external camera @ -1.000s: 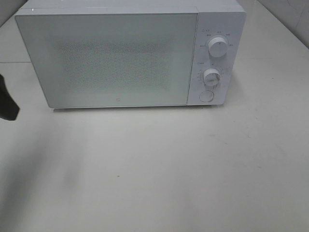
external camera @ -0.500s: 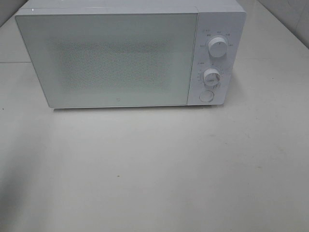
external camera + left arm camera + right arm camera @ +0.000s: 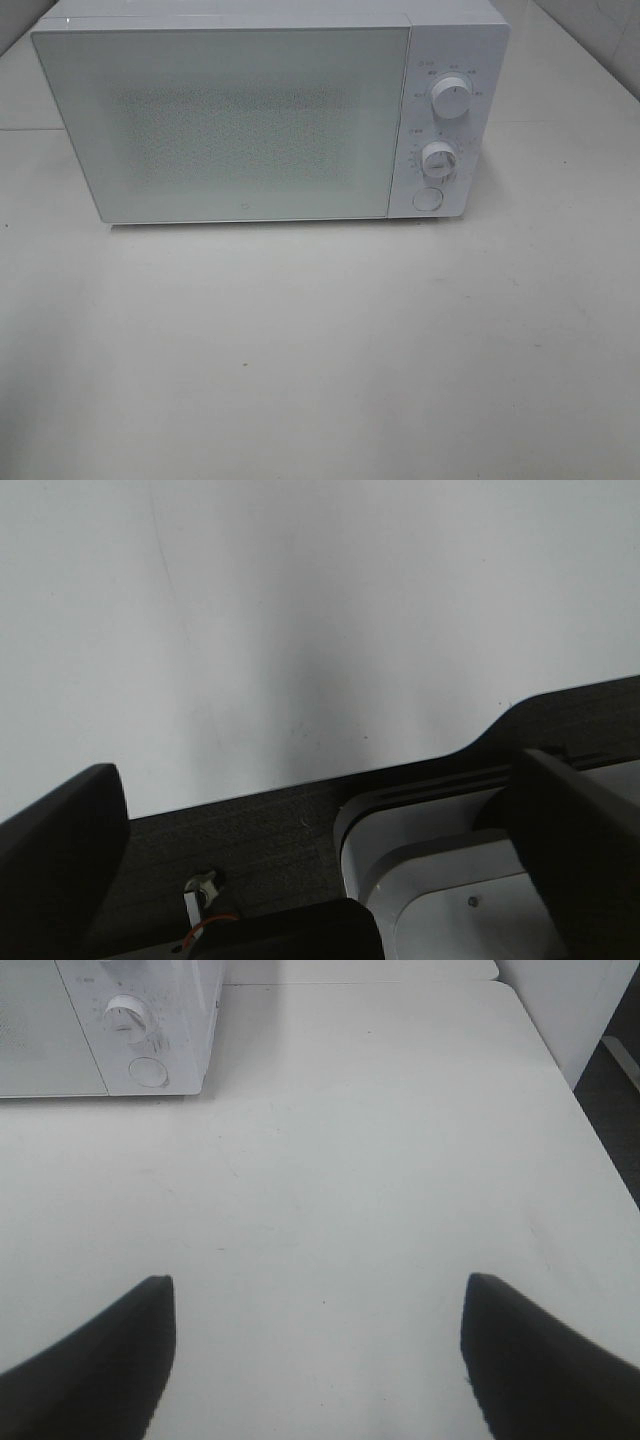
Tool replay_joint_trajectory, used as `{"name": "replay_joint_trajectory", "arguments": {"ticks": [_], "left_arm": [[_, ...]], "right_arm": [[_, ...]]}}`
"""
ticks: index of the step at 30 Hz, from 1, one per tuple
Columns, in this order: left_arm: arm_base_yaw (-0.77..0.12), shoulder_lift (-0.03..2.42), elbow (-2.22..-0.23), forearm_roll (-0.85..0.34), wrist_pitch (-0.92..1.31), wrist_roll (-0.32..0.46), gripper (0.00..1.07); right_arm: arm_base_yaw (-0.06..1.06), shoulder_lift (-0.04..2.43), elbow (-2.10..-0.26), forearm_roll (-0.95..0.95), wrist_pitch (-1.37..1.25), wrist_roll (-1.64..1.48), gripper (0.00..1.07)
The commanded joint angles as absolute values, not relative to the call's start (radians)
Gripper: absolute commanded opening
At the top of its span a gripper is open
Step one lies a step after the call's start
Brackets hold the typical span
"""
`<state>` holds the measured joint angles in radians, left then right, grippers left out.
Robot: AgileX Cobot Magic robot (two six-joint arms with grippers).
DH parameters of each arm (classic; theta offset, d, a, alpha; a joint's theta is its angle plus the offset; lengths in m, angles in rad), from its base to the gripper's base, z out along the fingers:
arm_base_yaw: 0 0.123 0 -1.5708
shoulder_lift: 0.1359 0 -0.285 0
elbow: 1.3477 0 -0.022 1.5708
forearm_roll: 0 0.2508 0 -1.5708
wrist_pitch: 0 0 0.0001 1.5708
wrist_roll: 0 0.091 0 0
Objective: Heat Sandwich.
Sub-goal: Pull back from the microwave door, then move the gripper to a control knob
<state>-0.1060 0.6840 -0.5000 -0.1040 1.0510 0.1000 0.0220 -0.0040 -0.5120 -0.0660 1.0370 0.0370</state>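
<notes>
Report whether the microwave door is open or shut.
Shut. The door lies flush with the control panel, no gap showing in the high view.

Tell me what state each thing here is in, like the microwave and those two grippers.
Microwave door: shut.
Upper knob: untouched, setting too small to read.
Lower knob: untouched, setting too small to read.
Round button: untouched.
Left gripper: open, empty.
Right gripper: open, empty.
</notes>
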Motion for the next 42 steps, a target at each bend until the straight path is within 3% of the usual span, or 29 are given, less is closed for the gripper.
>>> {"name": "replay_joint_trajectory", "arguments": {"ticks": [1,12,18,29,42], "left_arm": [[-0.103,0.664,-0.494,-0.089,1.040,0.103,0.98],[-0.100,0.442,-0.494,-0.089,1.040,0.103,0.98],[-0.011,0.258,-0.494,-0.089,1.039,0.103,0.98],[-0.002,0.004,-0.494,-0.092,1.038,0.103,0.98],[-0.002,-0.032,-0.494,-0.094,1.038,0.103,0.98]], "right_arm": [[0.015,-0.032,-0.507,-0.064,1.027,0.036,0.76],[0.015,-0.032,-0.507,-0.064,1.027,0.036,0.76],[0.015,-0.032,-0.507,-0.064,1.027,0.036,0.76],[0.015,-0.032,-0.507,-0.064,1.027,0.036,0.76],[0.015,-0.032,-0.507,-0.064,1.027,0.036,0.76]]}}
